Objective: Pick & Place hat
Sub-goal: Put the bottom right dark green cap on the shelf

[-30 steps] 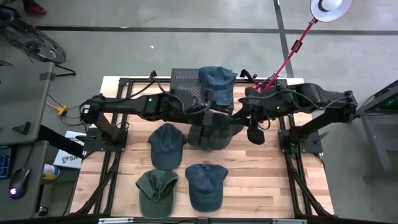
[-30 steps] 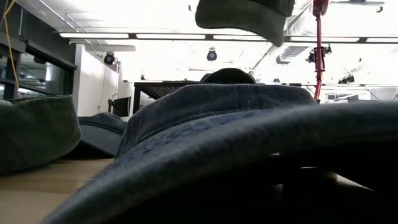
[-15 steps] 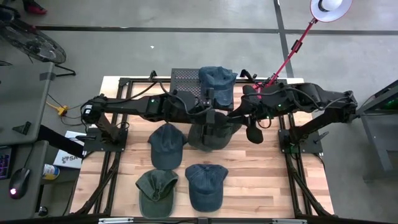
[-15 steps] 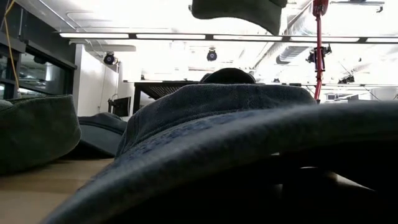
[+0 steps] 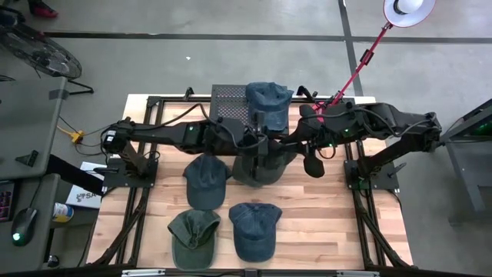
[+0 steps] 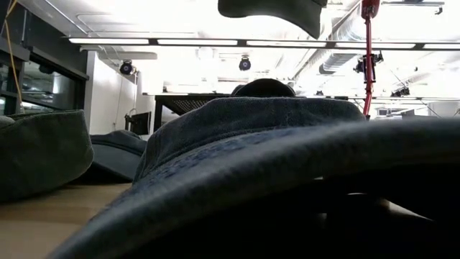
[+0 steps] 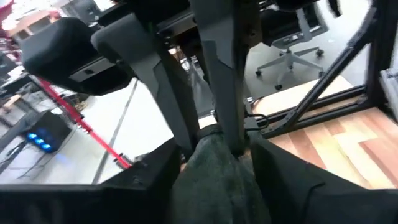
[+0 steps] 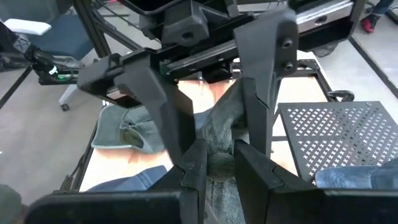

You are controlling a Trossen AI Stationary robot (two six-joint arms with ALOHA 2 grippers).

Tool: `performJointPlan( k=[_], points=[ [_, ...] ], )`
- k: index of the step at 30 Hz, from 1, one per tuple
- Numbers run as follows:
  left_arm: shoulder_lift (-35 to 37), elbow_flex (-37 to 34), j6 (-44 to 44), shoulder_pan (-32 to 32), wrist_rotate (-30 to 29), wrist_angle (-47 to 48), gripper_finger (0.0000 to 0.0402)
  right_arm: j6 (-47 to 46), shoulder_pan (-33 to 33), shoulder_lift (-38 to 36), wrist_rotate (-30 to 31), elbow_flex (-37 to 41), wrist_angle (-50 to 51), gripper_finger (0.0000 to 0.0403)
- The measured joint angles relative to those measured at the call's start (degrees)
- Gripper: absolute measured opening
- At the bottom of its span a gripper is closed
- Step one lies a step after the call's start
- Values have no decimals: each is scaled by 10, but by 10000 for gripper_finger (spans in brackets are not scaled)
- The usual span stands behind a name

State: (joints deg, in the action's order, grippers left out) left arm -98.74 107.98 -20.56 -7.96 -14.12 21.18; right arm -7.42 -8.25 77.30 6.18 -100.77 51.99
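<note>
A dark grey-green hat (image 5: pixel 260 168) hangs in the air between both arms over the table's middle; the low view shows its underside (image 6: pixel 273 10) at the top of the picture. My left gripper (image 5: pixel 255 146) and my right gripper (image 5: pixel 287 144) face each other over it, the right one shut on its cloth, the left one still closing. A blue hat (image 5: pixel 268 103) sits on the black perforated stand (image 5: pixel 227 96) at the far edge. Two blue hats (image 5: pixel 206 179) (image 5: pixel 254 229) and a green hat (image 5: pixel 192 237) lie crown up on the wood. My left gripper is closing on a bunched fold of the hat's cloth (image 7: pixel 214 163) between its two fingers (image 7: pixel 155 180), reaching level from the table's left. The hat is lifted clear and hangs below. My right gripper pinches the same raised fold (image 8: pixel 217 163) between its fingers (image 8: pixel 194 167), level from the table's right, just opposite the left fingers. The hat hangs slack beneath it.
The nearest blue hat's brim (image 6: pixel 237 180) fills the foreground of the low view. A red lamp arm (image 5: pixel 355 69) slants over the table's far right corner. Bare wood (image 5: pixel 323 223) lies to the near right. Office chairs stand beyond the table.
The right gripper has carried the hat slightly upward; in the low view its underside has risen toward the top of the picture. The hats on the table have stayed put.
</note>
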Motion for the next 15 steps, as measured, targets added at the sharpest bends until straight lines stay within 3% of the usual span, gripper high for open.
performJointPlan(
  k=[12, 15],
  points=[
    [0, 0, 4, -3, -10, 3, 29, 0, 0, 0, 4, 0, 1, 51],
    [0, 0, 8, -3, -7, 3, 15, 0, 0, 0, 7, 0, 0, 51]
  ],
)
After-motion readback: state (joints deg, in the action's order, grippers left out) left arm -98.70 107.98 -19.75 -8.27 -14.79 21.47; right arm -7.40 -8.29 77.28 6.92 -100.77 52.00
